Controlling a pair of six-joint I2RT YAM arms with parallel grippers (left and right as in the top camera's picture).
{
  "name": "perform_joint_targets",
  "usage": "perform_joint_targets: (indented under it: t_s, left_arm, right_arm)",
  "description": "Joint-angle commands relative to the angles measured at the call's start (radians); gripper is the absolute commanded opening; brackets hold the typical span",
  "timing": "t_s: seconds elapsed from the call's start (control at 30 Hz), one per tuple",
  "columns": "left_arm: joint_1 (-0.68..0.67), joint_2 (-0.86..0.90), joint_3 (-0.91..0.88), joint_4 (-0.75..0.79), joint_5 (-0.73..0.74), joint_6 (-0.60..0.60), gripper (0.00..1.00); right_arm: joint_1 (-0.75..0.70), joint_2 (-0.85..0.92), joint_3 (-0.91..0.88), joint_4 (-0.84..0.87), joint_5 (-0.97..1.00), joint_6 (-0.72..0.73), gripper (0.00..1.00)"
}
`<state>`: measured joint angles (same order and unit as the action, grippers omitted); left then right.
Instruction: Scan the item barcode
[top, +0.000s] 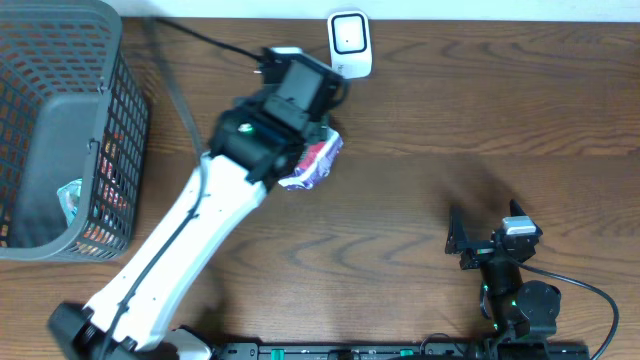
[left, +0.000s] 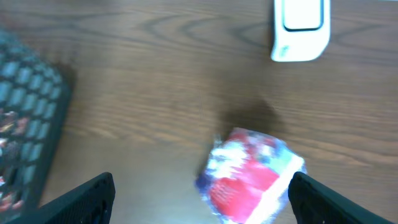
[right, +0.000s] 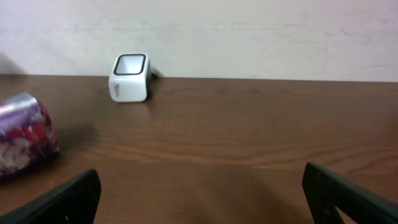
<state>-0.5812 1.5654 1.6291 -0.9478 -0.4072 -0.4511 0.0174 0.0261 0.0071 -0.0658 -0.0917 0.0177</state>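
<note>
The crumpled red, white and purple foil packet is seen lying loose on the brown wooden bench, between the spread fingers of the left hand and slanted across them. A small white box-shaped scanner stands just beyond. The right hand, also spread and empty, is well apart, so the left is judged nearer.

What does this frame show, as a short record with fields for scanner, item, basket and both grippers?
scanner: white, at the far edge of the table
packet: red and white, lying on the table, apart from the scanner
basket: grey, on the left, items inside
left gripper: open, over the packet, not gripping it
right gripper: open, empty, away from the packet
</note>
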Motion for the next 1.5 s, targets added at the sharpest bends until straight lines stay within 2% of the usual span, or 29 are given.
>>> perform_joint_targets:
  t_s: [0.0, 0.1, 0.27, 0.57, 0.77, 0.9, 1.03, 1.17, 1.37, 1.47]
  left_arm:
    - [0.042, 0.003, 0.007, -0.067, 0.006, 0.006, 0.89]
    - [0.068, 0.018, -0.005, -0.105, 0.109, 0.019, 0.89]
    - [0.088, 0.067, -0.047, -0.108, 0.366, 0.1, 0.89]
    - [0.087, 0.229, -0.08, -0.158, 0.563, 0.109, 0.89]
    - [0.087, 0.307, -0.08, -0.15, 0.543, 0.243, 0.89]
    - [0.091, 0.326, -0.08, -0.123, 0.409, 0.254, 0.89]
    - [0.116, 0.326, -0.08, -0.081, 0.407, 0.264, 0.9]
    - [0.144, 0.326, -0.081, -0.055, 0.471, 0.265, 0.89]
    - [0.179, 0.343, -0.083, -0.04, 0.66, 0.303, 0.9]
    - [0.179, 0.369, -0.083, -0.037, 0.665, 0.311, 0.9]
  right_arm:
    - [-0.003, -0.002, -0.001, -0.004, 0.004, 0.011, 0.99]
    - [-0.003, -0.002, -0.001, -0.004, 0.004, 0.011, 0.99]
    - [-0.003, -0.002, -0.001, -0.004, 0.004, 0.011, 0.99]
    - [-0.003, -0.002, -0.001, -0.004, 0.004, 0.011, 0.99]
    - [-0.003, -0.002, -0.001, -0.004, 0.004, 0.011, 0.99]
    - [-0.003, -0.002, -0.001, -0.004, 0.004, 0.011, 0.99]
    - [-0.003, -0.002, -0.001, -0.004, 0.004, 0.011, 0.99]
    - [-0.003, -0.002, -0.001, -0.004, 0.004, 0.011, 0.99]
    - [-0.003, -0.002, -0.001, -0.004, 0.004, 0.011, 0.99]
    - [-0.003, -0.002, -0.001, -0.004, 0.004, 0.011, 0.99]
